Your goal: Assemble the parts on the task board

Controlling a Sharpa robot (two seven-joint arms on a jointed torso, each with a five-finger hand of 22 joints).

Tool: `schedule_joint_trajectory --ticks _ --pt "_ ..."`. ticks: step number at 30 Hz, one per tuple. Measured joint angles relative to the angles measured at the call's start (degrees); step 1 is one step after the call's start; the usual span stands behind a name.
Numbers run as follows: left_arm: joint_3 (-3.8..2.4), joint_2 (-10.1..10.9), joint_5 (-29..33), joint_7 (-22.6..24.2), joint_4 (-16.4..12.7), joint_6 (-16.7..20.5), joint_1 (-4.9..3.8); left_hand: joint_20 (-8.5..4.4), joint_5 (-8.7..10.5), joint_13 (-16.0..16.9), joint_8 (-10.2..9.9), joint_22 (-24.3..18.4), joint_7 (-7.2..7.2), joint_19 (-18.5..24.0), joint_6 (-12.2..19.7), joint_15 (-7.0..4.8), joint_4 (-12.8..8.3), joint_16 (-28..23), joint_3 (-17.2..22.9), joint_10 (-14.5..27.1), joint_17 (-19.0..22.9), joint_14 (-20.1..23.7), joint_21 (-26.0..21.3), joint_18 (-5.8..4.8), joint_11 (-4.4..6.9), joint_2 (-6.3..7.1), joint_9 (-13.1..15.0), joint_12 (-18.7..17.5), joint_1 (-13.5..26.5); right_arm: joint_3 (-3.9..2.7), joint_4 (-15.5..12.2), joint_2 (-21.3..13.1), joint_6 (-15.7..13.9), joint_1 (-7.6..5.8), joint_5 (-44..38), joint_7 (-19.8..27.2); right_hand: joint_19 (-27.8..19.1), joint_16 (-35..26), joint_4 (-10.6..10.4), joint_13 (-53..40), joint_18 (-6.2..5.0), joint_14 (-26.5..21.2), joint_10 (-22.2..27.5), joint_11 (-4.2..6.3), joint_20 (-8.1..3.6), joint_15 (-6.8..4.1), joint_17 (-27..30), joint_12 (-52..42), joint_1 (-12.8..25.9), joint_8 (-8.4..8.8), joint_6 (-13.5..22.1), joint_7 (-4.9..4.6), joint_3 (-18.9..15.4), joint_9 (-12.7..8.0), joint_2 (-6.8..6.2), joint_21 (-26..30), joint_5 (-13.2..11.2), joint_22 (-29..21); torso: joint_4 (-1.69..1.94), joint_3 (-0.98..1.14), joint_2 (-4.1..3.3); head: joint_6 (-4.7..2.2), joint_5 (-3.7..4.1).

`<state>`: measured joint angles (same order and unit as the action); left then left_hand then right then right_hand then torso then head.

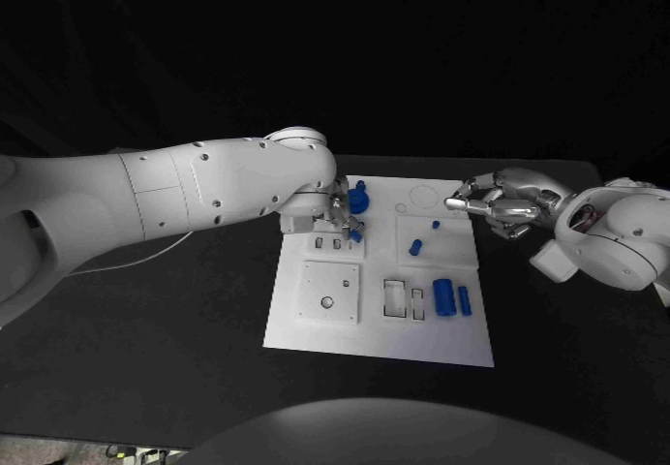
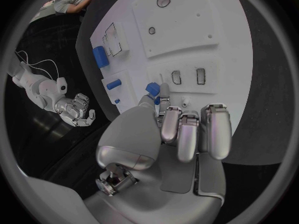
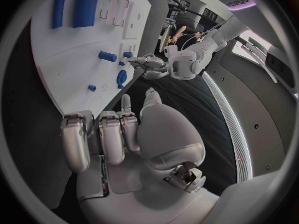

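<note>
L hand (image 1: 340,221) sits over the far-left part of the white task board (image 1: 315,334), thumb and a finger pinching a small blue part (image 2: 151,88), prob. to seat it by the two slots just beside it. R hand (image 1: 497,203) hovers at the board's far-right edge, fingers curled in, holding nothing, likely waiting clear. Two blue cylinders (image 1: 452,296) lie loose near-right on the board.

left hand (image 1: 335,225) pinching small piece, right hand (image 1: 496,205) curled, holding nothing

Left hand (image 1: 335,221) crowded the task board's (image 1: 377,344) far-left corner — blocking approach there. Blue parts (image 1: 451,296) cluttered the right side; near-left of the board lay open — easy access.
</note>
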<state>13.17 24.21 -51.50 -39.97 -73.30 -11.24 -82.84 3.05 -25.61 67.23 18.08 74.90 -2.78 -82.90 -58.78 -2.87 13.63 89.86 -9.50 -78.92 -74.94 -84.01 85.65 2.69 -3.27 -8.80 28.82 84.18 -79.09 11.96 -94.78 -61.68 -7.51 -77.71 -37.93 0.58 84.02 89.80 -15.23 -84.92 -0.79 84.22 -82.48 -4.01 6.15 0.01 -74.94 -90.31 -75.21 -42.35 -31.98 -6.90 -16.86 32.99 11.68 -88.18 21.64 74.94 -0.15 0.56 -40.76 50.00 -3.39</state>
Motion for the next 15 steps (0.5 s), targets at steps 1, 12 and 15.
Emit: schedule_joint_trajectory --ticks 1,12,15 --pt "0.0 -0.01 0.0 0.0 0.0 0.04 0.0 0.0 0.0 0.0 0.0 0.0 0.04 0.0 0.04 0.0 -0.05 0.0 0.41 0.0 0.0 0.0 0.0 -0.01 0.0 0.0 0.11 0.0 0.0 0.0 0.01 0.0 0.0 0.0 0.0 -0.01 0.0 0.0 0.13 -0.01 0.0 0.0 0.0 0.0 0.0 0.0 0.0 -0.01 -0.34 0.0 0.0 0.0 0.13 0.05 -0.16 0.0 0.12 0.0 0.0 -0.01 0.0 0.0 -0.03" --pt "0.0 -0.05 0.01 0.0 0.02 0.49 0.04 0.0 0.0 -0.11 -0.22 0.03 0.04 0.0 0.04 0.0 -0.46 0.0 1.41 0.0 0.01 0.0 -0.24 -0.01 0.0 0.55 0.51 -0.03 -0.51 0.01 0.13 0.0 0.04 0.01 -0.02 -0.13 0.0 0.0 0.37 -0.47 0.0 -0.02 0.32 -0.32 0.0 0.16 0.01 0.11 -1.36 0.0 0.0 0.0 0.37 0.06 -0.15 0.21 0.67 -0.01 -0.03 -0.03 0.01 0.0 -0.27" --pt "0.0 -0.05 0.02 0.0 0.12 0.63 0.05 0.0 0.0 -0.11 -0.22 0.05 -0.07 0.0 0.14 0.0 -0.38 0.0 1.8 0.01 0.01 0.0 -0.24 -0.01 -0.01 0.56 0.66 -0.03 -0.51 0.02 0.18 0.0 0.06 0.01 -0.02 -0.17 0.0 0.0 0.47 -0.48 0.0 0.01 0.44 -0.44 0.0 0.2 0.01 0.1 -1.43 0.0 0.0 0.0 0.47 0.05 -0.08 0.21 0.67 -0.01 -0.04 -0.03 0.01 0.0 -0.3"
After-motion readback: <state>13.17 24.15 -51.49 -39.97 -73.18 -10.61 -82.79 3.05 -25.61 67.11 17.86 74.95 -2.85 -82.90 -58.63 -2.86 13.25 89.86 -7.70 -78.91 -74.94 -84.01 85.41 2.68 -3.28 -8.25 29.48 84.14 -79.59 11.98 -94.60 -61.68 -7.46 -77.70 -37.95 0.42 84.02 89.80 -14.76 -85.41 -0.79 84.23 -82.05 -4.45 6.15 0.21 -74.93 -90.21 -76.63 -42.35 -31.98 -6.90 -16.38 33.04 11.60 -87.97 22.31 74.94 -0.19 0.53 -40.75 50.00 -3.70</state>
